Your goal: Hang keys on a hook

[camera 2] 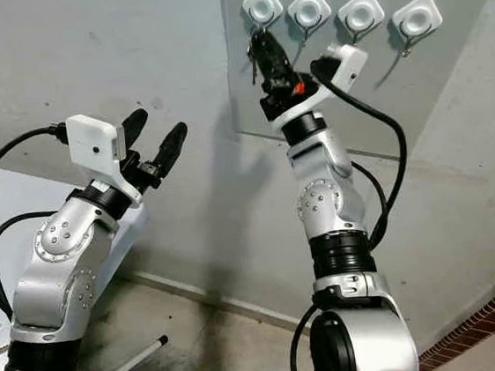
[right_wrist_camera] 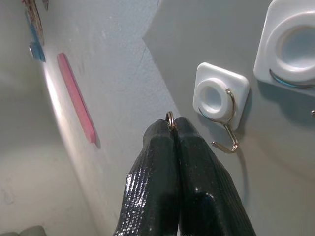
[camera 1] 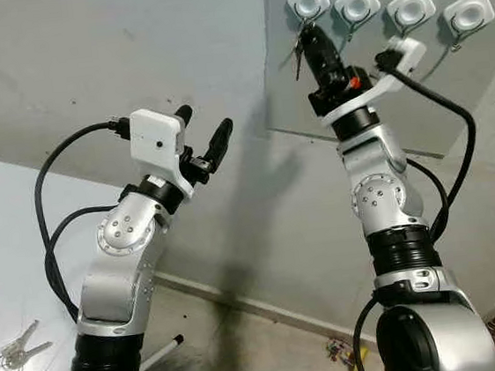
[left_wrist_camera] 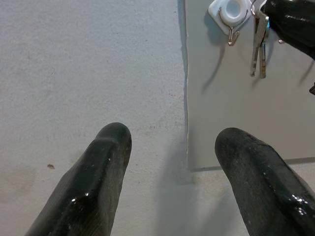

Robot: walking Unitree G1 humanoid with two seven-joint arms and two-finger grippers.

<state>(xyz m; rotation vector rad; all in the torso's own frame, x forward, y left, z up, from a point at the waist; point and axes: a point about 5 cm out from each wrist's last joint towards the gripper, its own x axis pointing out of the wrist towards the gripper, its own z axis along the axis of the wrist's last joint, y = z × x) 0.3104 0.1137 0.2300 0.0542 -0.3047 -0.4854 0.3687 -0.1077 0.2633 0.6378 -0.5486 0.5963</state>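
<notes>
Wall panel [camera 1: 369, 75] | right fingers [right_wrist_camera: 172, 129] pinch keys [left_wrist_camera: 259, 44] beside hook [right_wrist_camera: 227, 123] | left fingers [left_wrist_camera: 108, 162] spread, unladen

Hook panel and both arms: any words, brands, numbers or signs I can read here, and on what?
None can be read.
The four white hook bases on the grey panel are blank.
The left wrist camera housing bears no print.
The keys pinched in the right gripper show no legible stamp.
The pink strip on the wall is plain.
</notes>
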